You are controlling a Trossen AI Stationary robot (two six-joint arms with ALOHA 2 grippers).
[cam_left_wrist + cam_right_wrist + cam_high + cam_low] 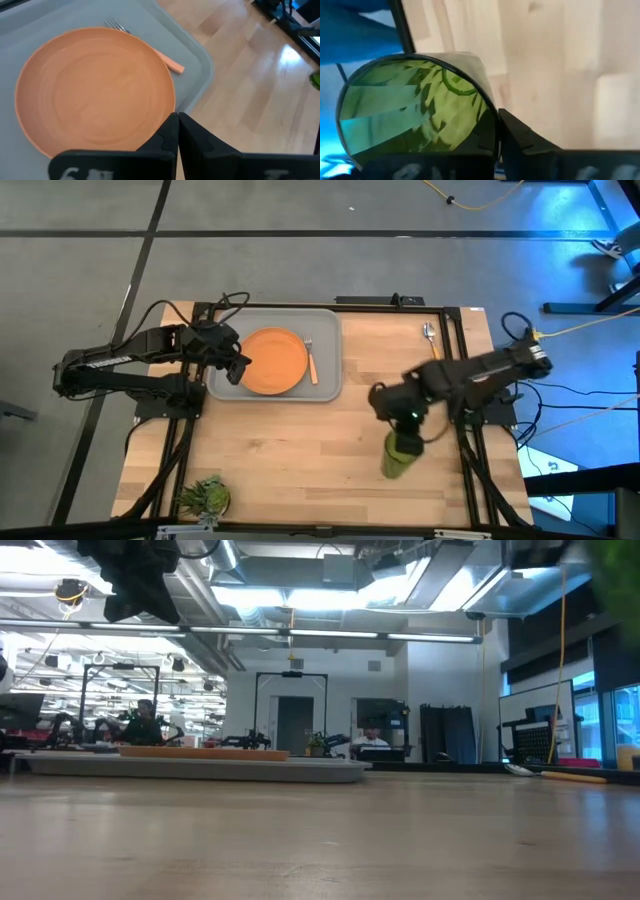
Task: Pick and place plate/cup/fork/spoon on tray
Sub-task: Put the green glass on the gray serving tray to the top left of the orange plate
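Carrying: we have the cup (398, 457) pinched in the right gripper (404, 442), over the near right part of the table (300, 450), well apart from the tray (328, 345).
Grip: in the right wrist view the dark fingers (487, 132) close on the cup's (415, 107) rim, one of them reaching inside the mouth; from above the cup looks tilted rather than upright.
Doing it well: we judge the cup should be brought level before it travels, lifted clear of the wood, and carried across to a bare patch of tray.
Target spot: the plate (273, 361) fills the tray's middle and the fork (311, 360) lies just beside it on the right, so we would aim for the strip near a corner and avoid landing on the fork.
Release: we would let go only once the base sits flat inside the raised rim, since a rim pinch lets a light tumbler swing.
Look of the cup: translucent green, round, with pale leafy reflections showing through the wall.
Left gripper (178, 131): fingers pressed together on nothing, hovering at the tray's left edge beside the plate (95, 92).
Spoon (431, 340): on the table near its far right edge, outside the tray.
Plant-like object (205, 496): at the near left corner, not ours to move.
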